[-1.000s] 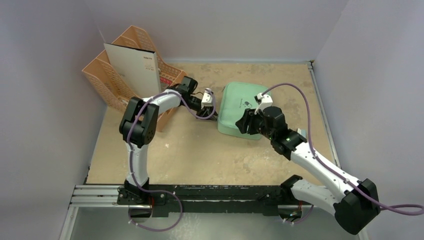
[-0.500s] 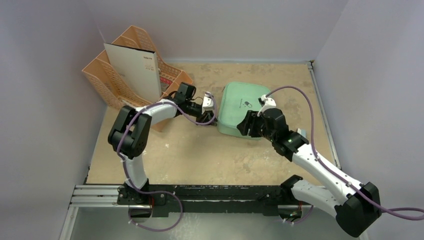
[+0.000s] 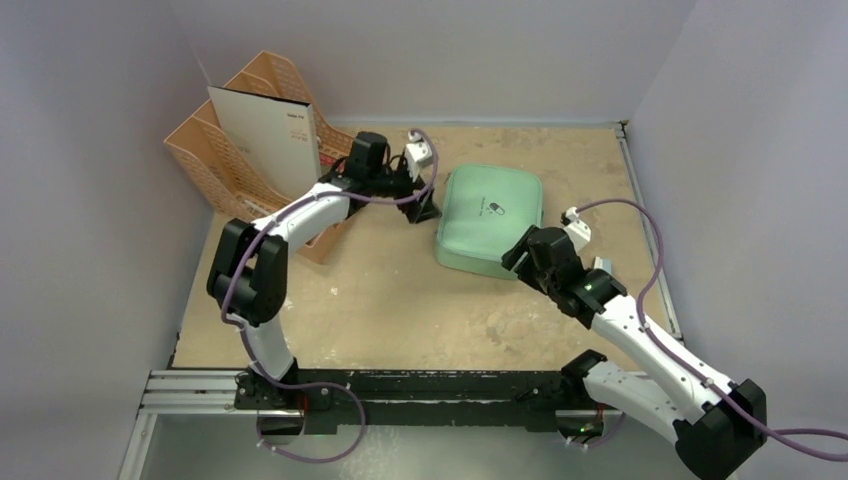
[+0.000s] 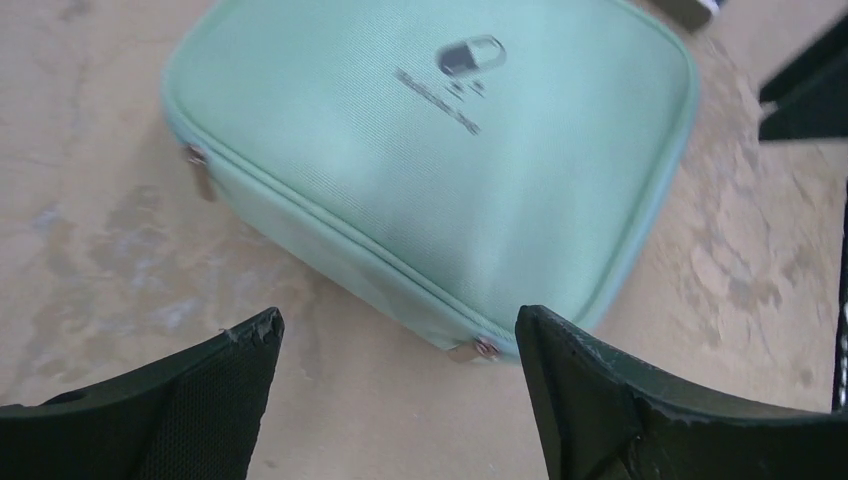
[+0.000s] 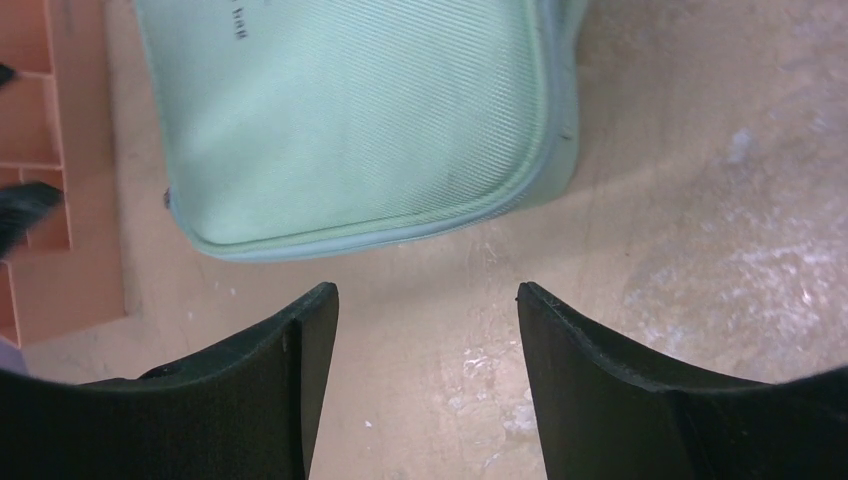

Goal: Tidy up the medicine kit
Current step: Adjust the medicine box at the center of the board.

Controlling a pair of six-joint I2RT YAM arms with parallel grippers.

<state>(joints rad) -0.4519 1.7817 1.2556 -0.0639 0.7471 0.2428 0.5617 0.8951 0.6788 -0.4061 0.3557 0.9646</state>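
The mint-green medicine kit (image 3: 490, 220) lies with its lid closed on the table, its dark logo on top. In the left wrist view the medicine kit (image 4: 430, 170) shows two metal zipper pulls (image 4: 487, 348) on its side seam. My left gripper (image 3: 424, 206) hovers just off the kit's left edge, open. Nothing lies between the fingers of this left gripper (image 4: 398, 318). My right gripper (image 3: 518, 258) sits at the kit's near right corner, also open and empty. In the right wrist view the right gripper (image 5: 425, 292) is over bare table just short of the medicine kit (image 5: 350, 120).
A peach plastic organizer (image 3: 240, 175) stands at the back left with a white flat box (image 3: 270, 135) upright in it. Its corner (image 5: 60, 160) shows in the right wrist view. Walls close in the table on three sides.
My left gripper has opened wide and risen away from the kit's left edge toward the back. My right gripper has drawn back off the kit's near edge and opened further.
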